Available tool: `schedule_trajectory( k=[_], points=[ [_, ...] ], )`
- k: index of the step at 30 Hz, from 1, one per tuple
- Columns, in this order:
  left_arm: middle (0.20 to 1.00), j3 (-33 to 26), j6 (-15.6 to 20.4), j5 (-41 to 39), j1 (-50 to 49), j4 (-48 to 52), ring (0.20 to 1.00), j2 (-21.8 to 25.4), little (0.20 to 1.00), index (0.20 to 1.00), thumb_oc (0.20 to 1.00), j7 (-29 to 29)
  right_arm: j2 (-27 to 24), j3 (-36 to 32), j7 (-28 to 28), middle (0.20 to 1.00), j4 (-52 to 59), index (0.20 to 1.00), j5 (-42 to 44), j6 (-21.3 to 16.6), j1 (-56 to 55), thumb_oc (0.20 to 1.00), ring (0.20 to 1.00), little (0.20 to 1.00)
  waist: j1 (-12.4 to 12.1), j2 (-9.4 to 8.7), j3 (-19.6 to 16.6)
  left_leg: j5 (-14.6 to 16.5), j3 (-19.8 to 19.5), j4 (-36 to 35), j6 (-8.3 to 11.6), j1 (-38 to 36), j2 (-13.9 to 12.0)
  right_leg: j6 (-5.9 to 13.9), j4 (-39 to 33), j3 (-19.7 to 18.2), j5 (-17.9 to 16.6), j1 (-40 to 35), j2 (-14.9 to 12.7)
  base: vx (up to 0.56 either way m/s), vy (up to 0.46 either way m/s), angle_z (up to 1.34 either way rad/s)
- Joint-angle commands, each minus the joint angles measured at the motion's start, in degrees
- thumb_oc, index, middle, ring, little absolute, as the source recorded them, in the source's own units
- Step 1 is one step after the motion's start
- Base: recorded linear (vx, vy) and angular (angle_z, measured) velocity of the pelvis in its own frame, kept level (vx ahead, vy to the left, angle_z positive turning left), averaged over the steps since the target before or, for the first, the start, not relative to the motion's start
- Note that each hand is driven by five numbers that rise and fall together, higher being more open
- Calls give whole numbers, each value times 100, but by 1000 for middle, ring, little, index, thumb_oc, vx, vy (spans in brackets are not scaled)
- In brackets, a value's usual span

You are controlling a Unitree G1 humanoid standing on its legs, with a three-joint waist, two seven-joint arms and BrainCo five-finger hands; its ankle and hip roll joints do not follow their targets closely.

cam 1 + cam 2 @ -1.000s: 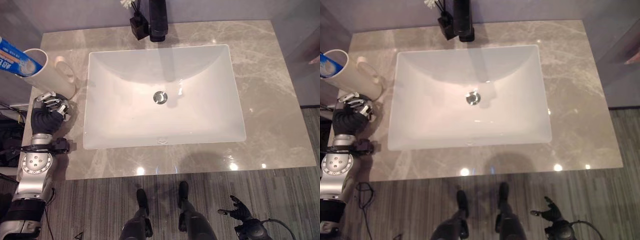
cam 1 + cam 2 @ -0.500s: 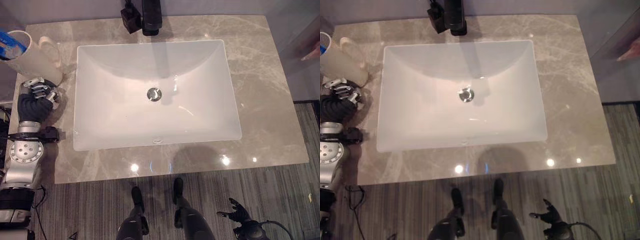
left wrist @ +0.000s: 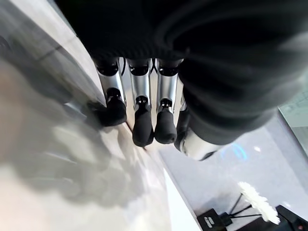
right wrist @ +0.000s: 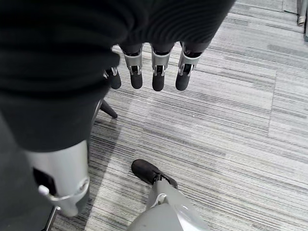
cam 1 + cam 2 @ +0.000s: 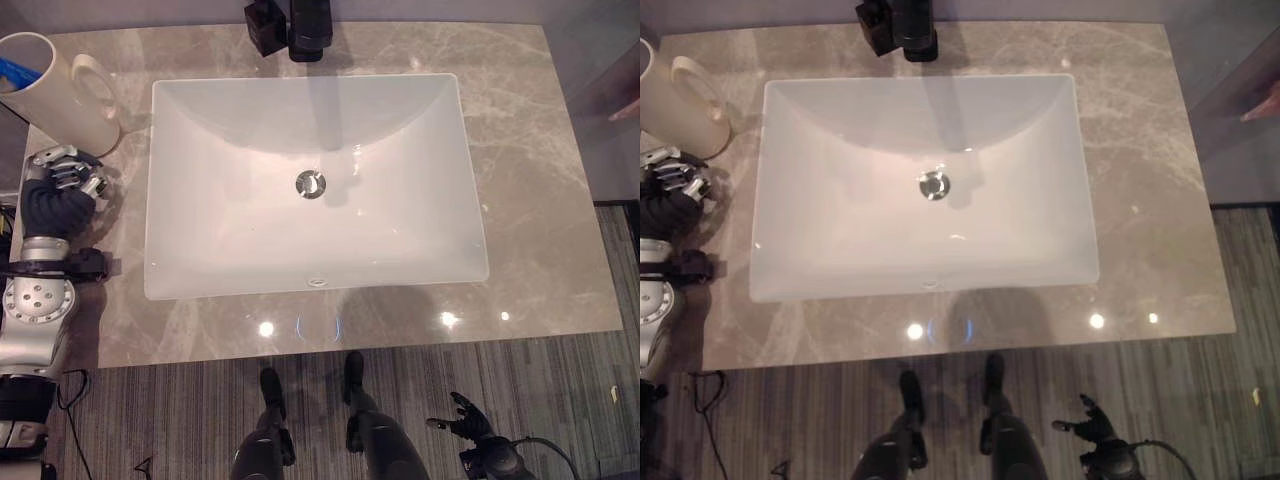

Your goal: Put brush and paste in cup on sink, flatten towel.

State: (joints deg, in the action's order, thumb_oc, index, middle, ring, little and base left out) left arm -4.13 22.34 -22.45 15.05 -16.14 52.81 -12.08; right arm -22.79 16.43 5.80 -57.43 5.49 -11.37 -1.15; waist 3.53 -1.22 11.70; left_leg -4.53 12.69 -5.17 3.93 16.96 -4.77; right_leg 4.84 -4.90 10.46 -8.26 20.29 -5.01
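Looking at your left hand [image 5: 62, 185] first, you see it sits at the left edge of the grey stone surface [image 5: 540, 190], just in front of the cup [image 5: 55, 92]. Its fingers [image 3: 139, 113] are curled nearly shut, with the dark tips pointing down close to the stone. You hold nothing in it. It is near the cup, but you cannot tell if it touches it.

The cup is white with a big handle on its side. It stands at the back left corner of the surface and looks tipped toward the left. Something blue [image 5: 15, 70] pokes out of its mouth. It could be the paste, but you cannot tell for sure. You cannot make out what else is in the cup.

Just to the right of your left hand is the white sink [image 5: 310, 185]. It is wide, with a shiny drain [image 5: 310, 183] in the middle. Behind the sink stands a black tap [image 5: 310, 28], and a small black bottle [image 5: 265, 25] stands just beside it on the left. White fluffy sticks [image 3: 259, 210] rise from that bottle.

Your right hand [image 5: 462, 424] hangs low over the striped floor [image 4: 231, 120], well apart from the surface. Its fingers [image 4: 159, 72] are straight and spread, and it holds nothing.
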Motion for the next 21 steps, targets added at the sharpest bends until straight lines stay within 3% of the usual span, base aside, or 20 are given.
schedule_trajectory(
  k=[1, 9, 16, 21],
  points=[
    [200, -383, 139, -55, 37, -331, 200, 160, 200, 200, 200, -62, -132, -107, -51, 1000, 34, 1000, 115, -25, -36, 1000, 1000, 1000, -83, 59, -12, -292, -139, 17, 492, -165, -422, 599, -10, -226, -389, -251, -477, 0, 0, 0],
    [200, -386, 150, -95, 304, -583, 200, 272, 200, 200, 200, -241, -153, -105, -48, 1000, -26, 1000, 139, -13, -7, 1000, 1000, 1000, -70, 41, 12, -293, -131, 17, 492, -138, -417, 609, -10, -224, -400, -225, -475, 0, 0, 0],
    [200, 30, 37, 220, 1080, -985, 200, 922, 200, 200, 200, -452, -239, -95, -85, 1000, 135, 1000, 257, -45, -32, 1000, 1000, 1000, 48, -88, 25, -309, -113, 17, 464, -7, -431, 639, -10, -317, -482, -61, -429, -1, 0, 0],
    [200, 246, 36, 183, 1469, -1255, 200, 1071, 200, 200, 200, -499, -232, -76, -99, 1000, 99, 1000, 276, -55, -58, 1000, 1000, 1000, 75, -126, 13, -312, -113, 17, 463, 32, -441, 643, -10, -315, -480, -30, -425, 0, 0, 0]
  ],
)
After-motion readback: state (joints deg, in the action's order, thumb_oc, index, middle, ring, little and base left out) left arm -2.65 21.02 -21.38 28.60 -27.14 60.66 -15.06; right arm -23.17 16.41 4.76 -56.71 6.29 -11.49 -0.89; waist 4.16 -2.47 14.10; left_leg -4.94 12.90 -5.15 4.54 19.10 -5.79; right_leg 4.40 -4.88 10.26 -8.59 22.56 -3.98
